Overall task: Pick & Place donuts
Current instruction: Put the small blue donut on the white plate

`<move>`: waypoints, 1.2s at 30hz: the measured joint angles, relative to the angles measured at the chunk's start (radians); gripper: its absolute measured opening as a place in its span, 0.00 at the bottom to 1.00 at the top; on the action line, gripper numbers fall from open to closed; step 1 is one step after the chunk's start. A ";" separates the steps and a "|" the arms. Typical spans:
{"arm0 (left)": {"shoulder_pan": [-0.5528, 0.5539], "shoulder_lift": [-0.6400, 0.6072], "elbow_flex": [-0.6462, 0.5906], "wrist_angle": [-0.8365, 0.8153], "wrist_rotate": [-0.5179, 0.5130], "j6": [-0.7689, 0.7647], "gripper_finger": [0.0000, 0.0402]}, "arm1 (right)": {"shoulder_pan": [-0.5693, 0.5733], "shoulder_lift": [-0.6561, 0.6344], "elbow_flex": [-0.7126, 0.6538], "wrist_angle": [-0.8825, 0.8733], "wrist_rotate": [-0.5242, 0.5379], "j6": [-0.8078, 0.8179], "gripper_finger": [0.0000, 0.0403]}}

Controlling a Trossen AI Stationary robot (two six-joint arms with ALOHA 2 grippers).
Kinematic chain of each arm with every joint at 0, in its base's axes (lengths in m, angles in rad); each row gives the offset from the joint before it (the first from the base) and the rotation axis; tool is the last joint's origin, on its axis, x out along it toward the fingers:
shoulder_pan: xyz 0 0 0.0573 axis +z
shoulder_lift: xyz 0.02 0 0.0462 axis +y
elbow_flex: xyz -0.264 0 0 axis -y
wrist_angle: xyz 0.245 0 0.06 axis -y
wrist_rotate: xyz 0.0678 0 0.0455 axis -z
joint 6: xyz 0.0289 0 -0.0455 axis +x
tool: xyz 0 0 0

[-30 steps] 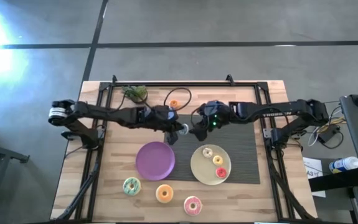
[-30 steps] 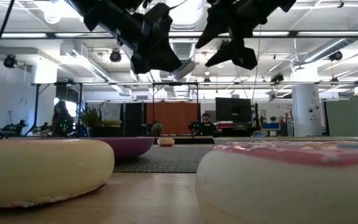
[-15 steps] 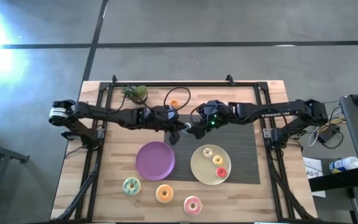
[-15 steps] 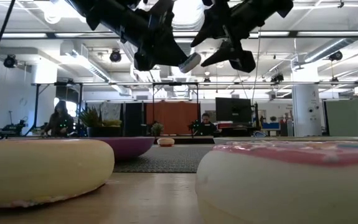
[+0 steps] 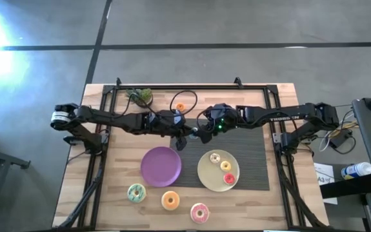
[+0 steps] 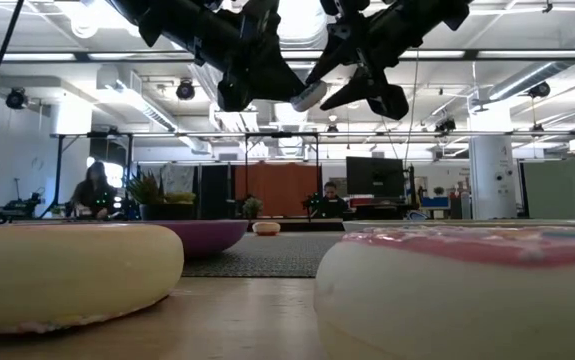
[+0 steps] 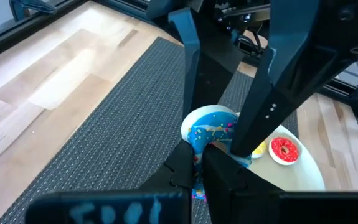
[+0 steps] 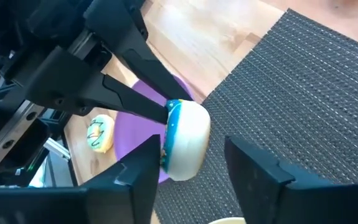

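My left gripper point(image 5: 186, 132) is shut on the small blue-iced donut point(image 7: 211, 132), high above the dark mat; the donut also shows in the low view point(image 6: 309, 96). My right gripper point(image 5: 202, 132) is open and faces it from the table's right. Its two fingers point(image 8: 142, 169) stand on either side of the donut point(image 8: 188, 140); I cannot tell whether they touch it. Three small donuts (cream point(image 5: 215, 156), yellow point(image 5: 225, 165), red point(image 5: 229, 178)) lie on the yellow plate point(image 5: 206, 174). The green point(image 5: 135, 192), orange point(image 5: 170, 200) and pink point(image 5: 199, 212) large donuts lie on the table near its front edge. My left gripper pinches the blue donut's ring at the edge nearest its wrist point(image 7: 198, 153) between its two fingertips point(image 8: 160, 112). The fingers come from the table's left, slanting down. The donut is lifted clear and stands on edge, its icing toward the left gripper.
A purple plate point(image 5: 160, 166) lies left of the yellow plate, partly on the dark mat point(image 5: 250, 151). A small potted plant point(image 5: 140, 96) and a small orange round thing point(image 5: 180, 107) sit near the far edge. Black frame rails run along the table's sides.
My left gripper has risen a little and gone toward the table's right with the blue donut. My right gripper has hardly moved; its open fingers now stand around the donut.
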 joint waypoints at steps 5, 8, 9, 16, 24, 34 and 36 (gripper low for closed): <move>0.000 0.000 0.000 0.010 0.000 0.000 0.11 | 0.000 0.000 0.000 -0.007 -0.007 -0.001 0.29; -0.002 0.000 0.000 0.010 -0.003 0.000 0.21 | 0.000 0.001 0.000 -0.019 -0.010 -0.001 0.21; -0.004 0.000 0.000 0.010 -0.005 0.000 0.25 | 0.000 0.001 0.000 -0.029 -0.010 0.000 0.19; -0.017 -0.006 -0.002 -0.154 -0.066 -0.004 0.41 | 0.008 -0.020 0.001 -0.214 -0.013 -0.008 0.09; -0.019 -0.010 -0.006 -0.387 -0.087 -0.011 0.42 | 0.079 0.018 -0.062 -0.314 -0.279 -0.010 0.08; -0.026 -0.024 -0.006 -0.445 -0.086 -0.054 0.42 | 0.182 0.251 -0.013 -0.201 -0.304 -0.070 0.08; -0.035 -0.034 -0.006 -0.474 -0.086 -0.061 0.42 | 0.190 0.286 0.005 -0.202 -0.288 -0.093 0.08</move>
